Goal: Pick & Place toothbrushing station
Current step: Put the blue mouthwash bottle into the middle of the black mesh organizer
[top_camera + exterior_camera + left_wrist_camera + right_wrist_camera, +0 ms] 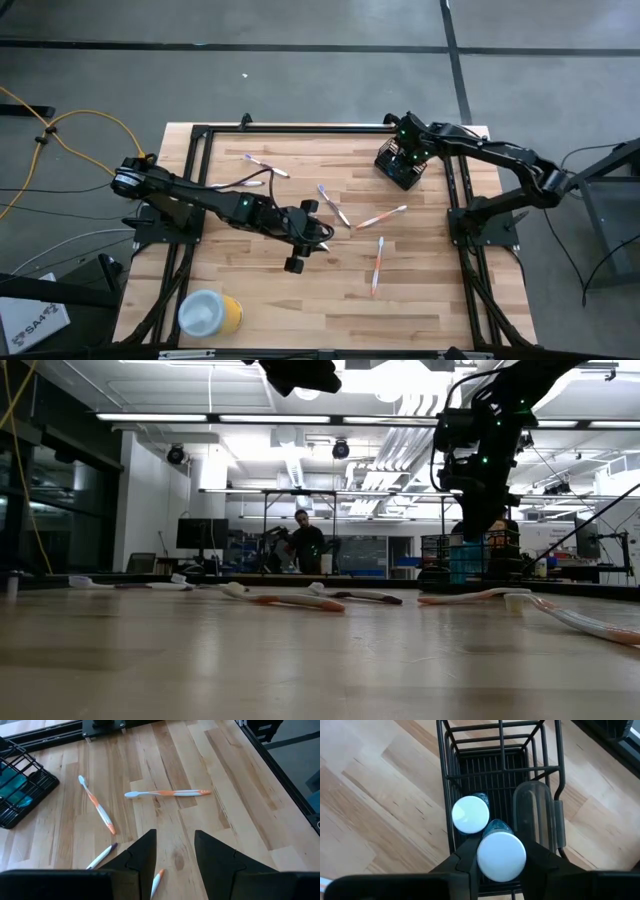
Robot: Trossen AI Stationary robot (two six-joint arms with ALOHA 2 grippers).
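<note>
Table [420,290] fills the middle of the high view, with the black wire holder [402,165] at its upper right, where the right gripper [501,857] hangs directly above with its fingers clamped on a white-capped blue tube [501,851], beside a second tube [470,814] already standing inside. Left gripper [174,852] hovers at centre frame, fingers apart and empty, over scattered toothbrushes [379,262]. By my reading the tubes are nearly settled, while roughly half a dozen brushes remain loose on the wood, so most placing is left.
</note>
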